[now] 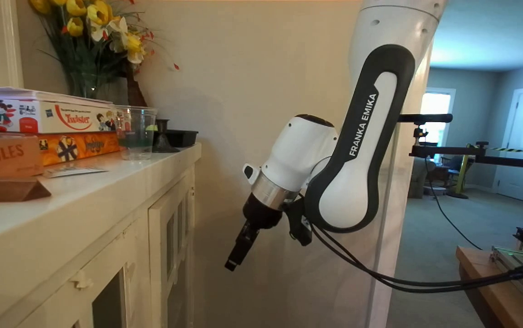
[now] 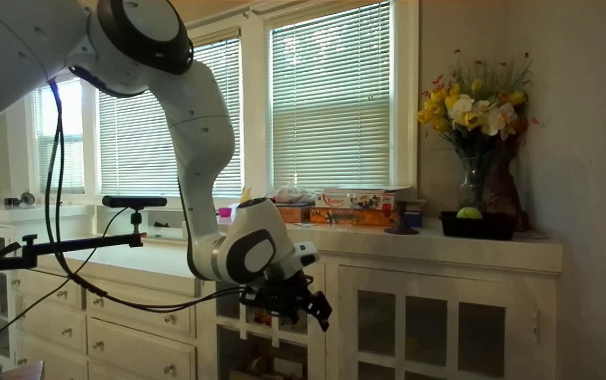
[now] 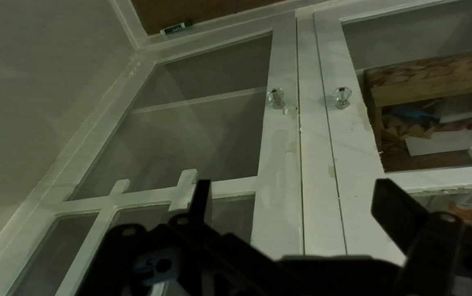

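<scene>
Your gripper [image 3: 293, 189] is spread wide w/ nothing btwn its fingers [image 3: 201, 203]; it hangs in front of the white cabinet [image 2: 440, 253], lower than the cabinet's top, near but apart from it AFAICT. You've prob. got the arm [image 2: 202, 126] folded low b/c the fingers face the cabinet's glazed doors [image 3: 279, 197], not its top. Cables [image 2: 90, 287] droop in front of the cabinet, prob. left slack so you can turn freely.

Nearest you on the cabinet's front: the wall-side knob [image 3: 276, 98] & its twin knob [image 3: 342, 97], both glass. They sit at the doors' facing edges, prob. b/c each door swings from its opposite side.

Containers: inside the cabinet, behind the twin knob's door, you've a wooden frame [image 3: 429, 92] w/ a patterned top, a white sheet [image 3: 443, 142] & something orange [image 3: 466, 213], too blurred to ID. On the cabinet's top, a black tray [image 2: 482, 230] has a yellow-green ball [image 2: 470, 212] in it; the tray's walls prob. stop it rolling off. Behind that, also on the cabinet, a vase [image 2: 470, 187] props the flowers [image 2: 471, 111] upright. Twister box [image 1: 77, 117] lies flat on an orange game box [image 1: 81, 148] atop the cabinet, prob. stacked to save room. Clear cup [image 1: 136, 132] stands near the cabinet top's front edge; can't tell if the green tint is in it or behind it.
</scene>
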